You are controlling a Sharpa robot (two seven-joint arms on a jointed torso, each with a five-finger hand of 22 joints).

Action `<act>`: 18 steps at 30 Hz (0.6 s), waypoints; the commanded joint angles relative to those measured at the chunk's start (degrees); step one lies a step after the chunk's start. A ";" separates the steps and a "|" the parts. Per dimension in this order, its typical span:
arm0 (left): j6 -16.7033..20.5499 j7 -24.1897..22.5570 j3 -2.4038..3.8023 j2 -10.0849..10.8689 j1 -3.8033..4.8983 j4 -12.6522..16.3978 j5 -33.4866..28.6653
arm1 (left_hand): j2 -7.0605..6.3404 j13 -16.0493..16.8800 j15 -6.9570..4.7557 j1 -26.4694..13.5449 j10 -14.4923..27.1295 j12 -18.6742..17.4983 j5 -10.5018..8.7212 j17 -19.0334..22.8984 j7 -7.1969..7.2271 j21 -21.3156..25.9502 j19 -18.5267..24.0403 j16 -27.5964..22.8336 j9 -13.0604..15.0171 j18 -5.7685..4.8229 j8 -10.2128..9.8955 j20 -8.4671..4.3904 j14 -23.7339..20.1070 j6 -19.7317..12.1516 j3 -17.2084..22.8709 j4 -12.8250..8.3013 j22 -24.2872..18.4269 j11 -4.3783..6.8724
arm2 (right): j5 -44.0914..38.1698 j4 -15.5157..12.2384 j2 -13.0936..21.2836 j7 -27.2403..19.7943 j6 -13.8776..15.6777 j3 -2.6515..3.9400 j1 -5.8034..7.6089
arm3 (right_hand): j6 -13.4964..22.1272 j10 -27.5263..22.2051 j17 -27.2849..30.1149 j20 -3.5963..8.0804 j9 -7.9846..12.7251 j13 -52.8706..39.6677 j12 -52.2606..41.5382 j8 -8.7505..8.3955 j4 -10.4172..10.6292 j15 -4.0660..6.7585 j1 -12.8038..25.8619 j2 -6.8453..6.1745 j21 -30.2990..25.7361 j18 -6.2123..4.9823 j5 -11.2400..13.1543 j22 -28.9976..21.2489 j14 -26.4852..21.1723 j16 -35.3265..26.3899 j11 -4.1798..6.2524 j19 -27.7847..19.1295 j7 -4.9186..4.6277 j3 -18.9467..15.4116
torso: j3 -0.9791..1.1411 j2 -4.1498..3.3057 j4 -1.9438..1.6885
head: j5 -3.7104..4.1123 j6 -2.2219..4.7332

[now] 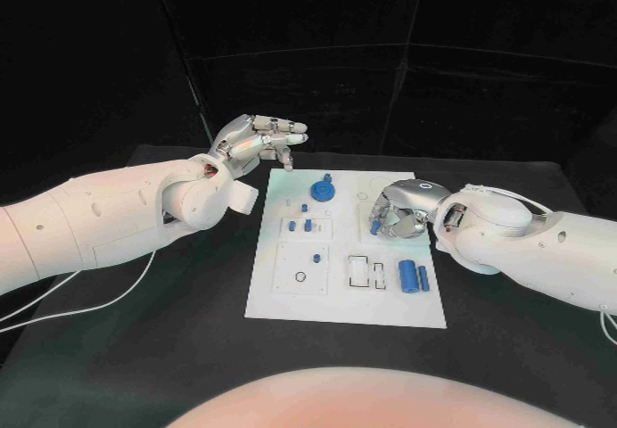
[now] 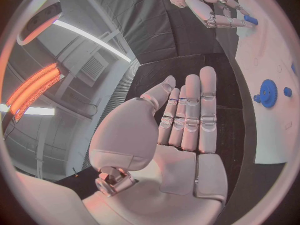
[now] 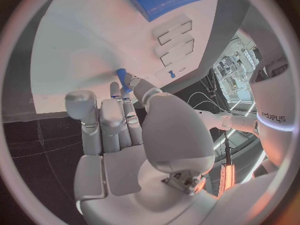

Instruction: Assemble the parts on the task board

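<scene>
Blue gear (image 1: 324, 191) lies between left hand (image 1: 261, 138) and right hand (image 1: 400, 212).

Blue gear (image 1: 324, 191) and pegs (image 1: 303, 218) crowd the task board (image 1: 341, 308).

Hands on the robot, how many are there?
2. The left hand hovers by the far left corner of the task board, holding nothing. The right hand is over the board's right side, pinching a small blue part.
</scene>
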State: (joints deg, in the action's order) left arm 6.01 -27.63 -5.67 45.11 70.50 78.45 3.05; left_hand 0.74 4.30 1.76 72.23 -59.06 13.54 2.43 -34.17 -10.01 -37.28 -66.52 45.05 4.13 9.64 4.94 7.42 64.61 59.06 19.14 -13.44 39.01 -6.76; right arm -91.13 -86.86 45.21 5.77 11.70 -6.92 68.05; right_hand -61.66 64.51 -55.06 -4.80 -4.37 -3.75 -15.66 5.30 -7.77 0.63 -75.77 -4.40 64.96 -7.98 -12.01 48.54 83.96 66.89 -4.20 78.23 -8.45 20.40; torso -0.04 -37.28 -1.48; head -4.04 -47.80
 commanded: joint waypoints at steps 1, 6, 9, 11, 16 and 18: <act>-0.93 -0.33 -0.01 -0.09 0.08 -0.03 -0.07 | 0.02 -0.01 0.07 -0.09 0.39 0.34 0.26 0.08 -0.18 0.32 -0.38 0.30 -0.07 0.84 0.26 -0.04 -0.31 -0.10 -0.22 0.12 -0.05 0.07 | -0.36 0.24 -0.33 -0.03 -1.14 0.01 0.08 | -0.62 0.68 -0.28 0.08 0.03 0.07 0.46 0.12 0.03 0.42 0.17 0.37 0.51 0.61 0.27 0.28 0.98 0.55 0.12 0.50 0.10 0.42 | -0.01 0.00 -0.02 | 0.02 -0.03; -0.97 -0.31 -0.02 -0.07 0.08 -0.02 -0.07 | 0.02 -0.01 0.07 -0.09 0.39 0.34 0.26 0.08 -0.18 0.32 -0.38 0.30 -0.07 0.84 0.26 -0.04 -0.31 -0.10 -0.22 0.12 -0.05 0.07 | -0.36 0.62 -0.76 0.02 -1.23 0.01 0.06 | -0.66 0.81 -0.41 0.11 0.07 0.07 0.62 0.06 0.06 0.42 0.30 0.24 0.61 0.63 0.36 0.40 0.99 0.68 0.11 0.52 0.06 0.51 | -0.04 -0.02 -0.01 | -0.03 -0.16; -0.96 -0.30 -0.03 -0.05 0.08 0.01 -0.07 | 0.03 -0.01 0.09 -0.18 0.40 0.37 0.26 0.11 -0.18 0.39 -0.42 0.33 -0.07 0.83 0.27 -0.03 -0.32 -0.10 -0.30 0.23 -0.11 0.07 | -0.36 0.82 -0.91 0.17 -1.29 0.00 0.05 | -0.65 0.88 -0.40 0.13 0.11 0.07 0.77 -0.03 0.09 0.42 0.44 0.10 0.63 0.62 0.41 0.39 0.98 0.71 0.09 0.50 0.04 0.58 | -0.03 -0.02 0.01 | -0.03 -0.24; -0.96 -0.28 -0.03 -0.02 0.08 0.03 -0.07 | 0.03 -0.01 0.09 -0.18 0.40 0.37 0.26 0.11 -0.18 0.39 -0.42 0.33 -0.07 0.83 0.27 -0.03 -0.32 -0.10 -0.30 0.23 -0.11 0.07 | -0.36 0.97 -1.05 0.27 -1.37 0.00 0.04 | -0.61 0.93 -0.41 0.14 0.17 0.08 0.98 -0.14 0.14 0.40 0.63 -0.10 0.67 0.62 0.45 0.41 0.96 0.76 0.07 0.47 0.00 0.63 | -0.04 -0.02 0.00 | -0.05 -0.26; -0.97 -0.26 -0.03 0.01 0.08 0.07 -0.07 | 0.03 -0.01 0.09 -0.18 0.40 0.37 0.26 0.11 -0.18 0.39 -0.42 0.33 -0.07 0.83 0.27 -0.03 -0.32 -0.10 -0.30 0.23 -0.11 0.07 | -0.36 1.18 -1.30 0.38 -1.38 0.00 0.03 | -0.46 0.95 -0.37 0.14 0.28 0.09 1.42 -0.40 0.26 0.34 1.02 -0.53 0.72 0.63 0.51 0.42 0.90 0.81 -0.02 0.40 -0.08 0.71 | -0.01 -0.02 0.00 | -0.07 -0.37; -0.99 -0.24 -0.03 0.02 0.08 0.07 -0.07 | 0.03 -0.01 0.09 -0.18 0.40 0.37 0.26 0.11 -0.18 0.39 -0.42 0.33 -0.07 0.83 0.27 -0.03 -0.32 -0.10 -0.30 0.23 -0.11 0.07 | -0.36 1.26 -1.38 0.41 -1.34 0.00 0.03 | -0.25 0.92 -0.34 0.11 0.37 0.09 1.78 -0.66 0.37 0.27 1.33 -0.86 0.74 0.63 0.53 0.40 0.84 0.85 -0.11 0.33 -0.20 0.78 | -0.02 0.00 0.01 | -0.04 -0.38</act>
State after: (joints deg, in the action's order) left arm 5.85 -27.61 -5.71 45.11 70.49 78.47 3.05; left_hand 0.74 4.30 1.76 72.23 -59.06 13.54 2.43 -34.10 -10.01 -37.28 -66.51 45.04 4.14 9.64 4.94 7.41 64.61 59.06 18.97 -13.27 38.96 -6.76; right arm -91.21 -85.67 43.92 6.05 10.87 -6.94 68.01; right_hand -62.03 65.22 -55.41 -4.60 -4.04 -3.76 -14.09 4.93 -7.34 0.62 -74.85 -5.33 65.57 -8.00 -11.80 48.88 83.95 67.55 -4.30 78.44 -8.41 20.83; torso -0.07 -37.28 -1.48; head -4.09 -48.15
